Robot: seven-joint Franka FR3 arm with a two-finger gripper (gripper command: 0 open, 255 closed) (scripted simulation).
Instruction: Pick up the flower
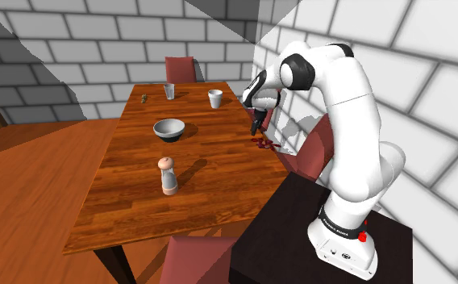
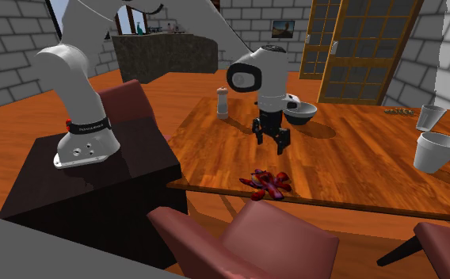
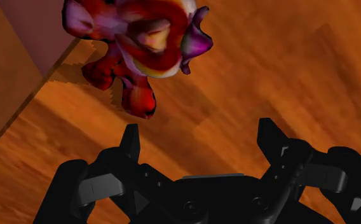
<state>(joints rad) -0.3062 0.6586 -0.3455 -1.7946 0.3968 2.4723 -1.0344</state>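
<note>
The flower (image 3: 138,48) is red with purple petal tips and a yellowish centre. It lies flat on the wooden table (image 1: 139,194) right at the table's edge, seen as a small red patch (image 1: 264,144) in the shoulder view and as a red and purple bloom (image 2: 267,183) in the second exterior view. My black gripper (image 2: 272,143) hangs a short way above the tabletop, beside the flower and further in from the edge. Its fingers (image 3: 130,141) stand apart with nothing between them. The gripper (image 1: 256,127) points down at the wood.
A grey bowl (image 1: 169,128), a pepper mill (image 1: 168,176), a white cup (image 1: 215,98) and a glass (image 1: 169,91) stand on the table. Red chairs (image 2: 247,238) stand close to the edge by the flower. The dark stand (image 1: 316,242) is beside the table.
</note>
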